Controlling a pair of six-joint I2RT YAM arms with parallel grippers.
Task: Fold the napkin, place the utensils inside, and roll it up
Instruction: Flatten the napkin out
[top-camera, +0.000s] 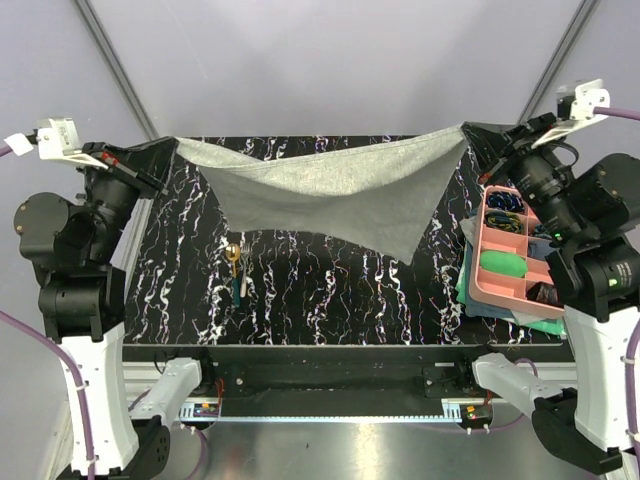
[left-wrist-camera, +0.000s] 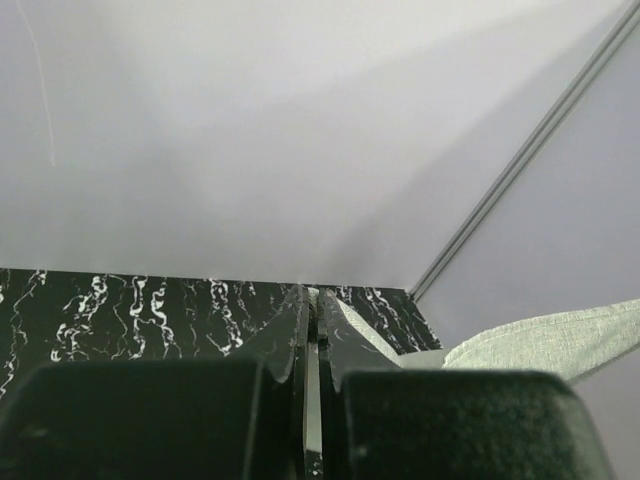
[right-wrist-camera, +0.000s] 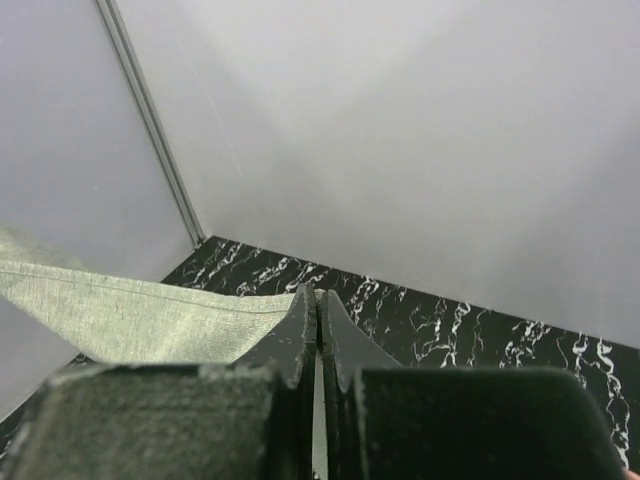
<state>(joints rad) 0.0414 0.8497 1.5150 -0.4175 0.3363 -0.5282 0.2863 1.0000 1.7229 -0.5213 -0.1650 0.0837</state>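
Note:
The light grey-green napkin (top-camera: 330, 190) hangs stretched in the air above the far half of the black marble table, sagging in the middle with one corner drooping at the right. My left gripper (top-camera: 172, 143) is shut on its far left corner; the cloth shows at the right in the left wrist view (left-wrist-camera: 540, 340). My right gripper (top-camera: 468, 127) is shut on its far right corner; the cloth shows at the left in the right wrist view (right-wrist-camera: 130, 315). The gold spoon (top-camera: 232, 257) with a teal handle and the silvery fork with a pale handle lie side by side on the table, near left, below the napkin.
A pink compartment tray (top-camera: 488, 272) with small items stands at the right edge, under my right arm, on folded teal and green cloths (top-camera: 466, 290). The black marble table (top-camera: 330, 300) ends at a near edge by the arm bases.

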